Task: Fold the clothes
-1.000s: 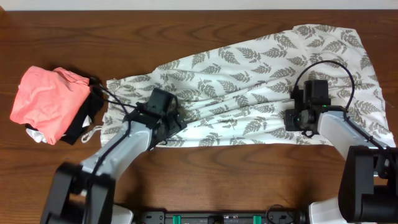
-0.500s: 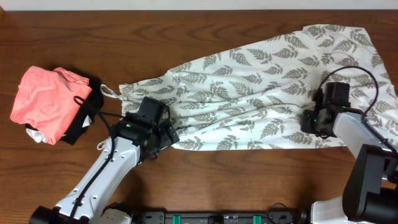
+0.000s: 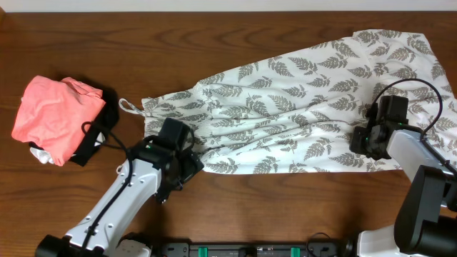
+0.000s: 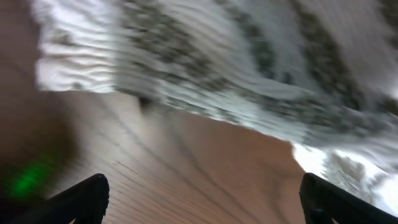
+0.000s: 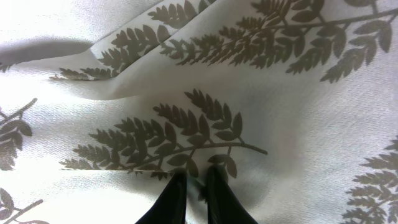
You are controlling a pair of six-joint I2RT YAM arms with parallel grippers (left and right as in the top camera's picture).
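The clothes (image 3: 300, 107), a long white garment printed with grey fern leaves, lie slanted across the table, with a thin strap (image 3: 129, 107) looped at the left end. My left gripper (image 3: 184, 168) hovers open over bare wood just off the garment's lower left hem. In the left wrist view its gripper (image 4: 202, 208) has nothing between its fingertips (image 4: 90, 193), and the blurred hem (image 4: 205, 93) lies ahead. My right gripper (image 3: 359, 140) rests on the garment's right part. The right wrist view shows that gripper (image 5: 196, 186) shut, pinching a fold of the fabric (image 5: 205, 124).
A salmon-pink folded garment (image 3: 53, 114) sits at the far left on a black folded cloth (image 3: 96, 139). The wooden table (image 3: 285, 207) shows bare in front of the garment. The garment's right end reaches close to the table's right edge.
The right gripper has dragged the garment to the right, stretching it out. The left arm has pulled back off the fabric toward the front edge, staying open.
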